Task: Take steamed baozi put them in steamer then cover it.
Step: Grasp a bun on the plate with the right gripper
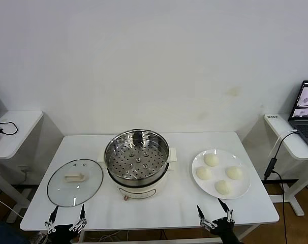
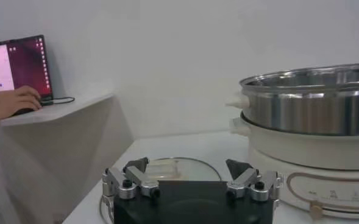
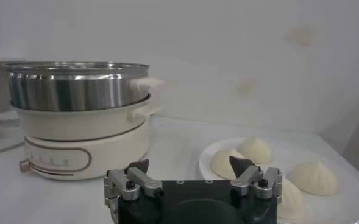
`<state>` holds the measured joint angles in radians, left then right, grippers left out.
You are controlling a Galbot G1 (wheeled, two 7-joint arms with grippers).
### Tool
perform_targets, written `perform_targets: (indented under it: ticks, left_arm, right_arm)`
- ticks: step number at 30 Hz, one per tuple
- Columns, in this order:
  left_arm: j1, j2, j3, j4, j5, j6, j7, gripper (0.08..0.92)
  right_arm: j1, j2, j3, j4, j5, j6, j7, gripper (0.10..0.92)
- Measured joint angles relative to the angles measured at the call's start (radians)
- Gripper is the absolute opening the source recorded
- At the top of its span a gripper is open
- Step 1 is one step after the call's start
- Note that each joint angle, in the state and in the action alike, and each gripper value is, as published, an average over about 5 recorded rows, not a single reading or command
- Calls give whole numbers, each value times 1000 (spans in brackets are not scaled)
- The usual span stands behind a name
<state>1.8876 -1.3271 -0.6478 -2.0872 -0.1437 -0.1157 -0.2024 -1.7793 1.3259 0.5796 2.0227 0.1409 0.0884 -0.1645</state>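
The steamer (image 1: 137, 157), a shiny perforated steel tray in a cream-white pot, stands at the table's middle and holds nothing; it shows in the left wrist view (image 2: 310, 106) and the right wrist view (image 3: 75, 91). Several cream-white baozi (image 1: 211, 159) lie on a white plate (image 1: 244, 189) to its right, also in the right wrist view (image 3: 313, 177). The glass cover (image 1: 75, 182) lies flat to the steamer's left, also in the left wrist view (image 2: 179, 167). My left gripper (image 1: 67, 213) is open at the front edge before the cover. My right gripper (image 1: 212, 211) is open at the front edge before the plate.
The white table (image 1: 179, 203) has side desks at both ends. A laptop (image 1: 306, 114) sits on the right desk with a cable (image 1: 273, 152) hanging down. A person's hand (image 2: 11, 100) rests by a laptop (image 2: 14, 67) on the left desk.
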Motion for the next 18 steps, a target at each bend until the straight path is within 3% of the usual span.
perform_targets:
  ticks: [10,18]
  left_arm:
    - [-26,18,-22,-9,37,44,18,823]
    - [-45,26,-49,-18,82,71,52,823]
  right_arm:
    - [52,-41,53,12,-108,-49,38,823]
    - [150,-162,123,-16,-263,-126,35,823]
